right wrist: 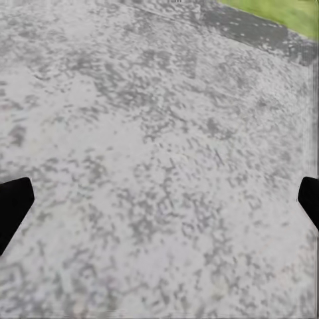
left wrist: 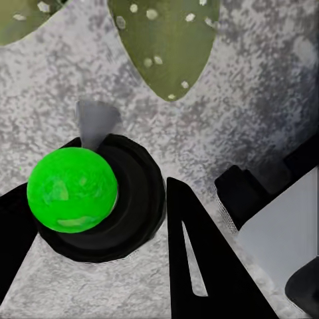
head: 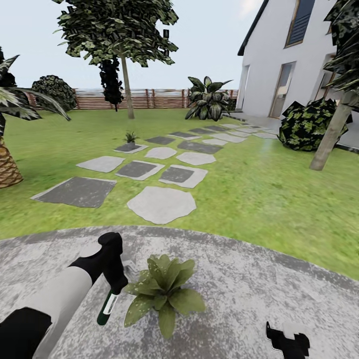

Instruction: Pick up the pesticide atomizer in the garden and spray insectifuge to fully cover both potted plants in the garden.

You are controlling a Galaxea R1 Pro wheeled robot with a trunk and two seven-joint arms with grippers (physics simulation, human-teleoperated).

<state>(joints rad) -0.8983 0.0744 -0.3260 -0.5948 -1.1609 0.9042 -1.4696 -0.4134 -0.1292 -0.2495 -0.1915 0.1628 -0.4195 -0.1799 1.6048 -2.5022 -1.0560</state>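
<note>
A potted plant (head: pixel 164 291), a rosette of broad green leaves, stands on the round grey patio (head: pixel 239 279) just in front of me. My left gripper (head: pixel 116 283) hangs right beside its left leaves, shut on the pesticide atomizer (head: pixel 106 308), whose nozzle points toward the plant. In the left wrist view the atomizer (left wrist: pixel 100 206) shows end-on as a black round body with a bright green ball, held between the dark fingers (left wrist: pixel 199 266), with speckled plant leaves (left wrist: pixel 166 46) just beyond. My right gripper (head: pixel 289 343) is low at the right, open over bare paving (right wrist: pixel 159 199).
Beyond the patio, flat grey stepping stones (head: pixel 160 203) cross the lawn toward the white house (head: pixel 289 65). A small spiky clump (head: pixel 130 136) sits by a far stone. A palm trunk (head: pixel 7 167) stands left, a bush (head: pixel 309 124) and tree trunk (head: pixel 331 137) right.
</note>
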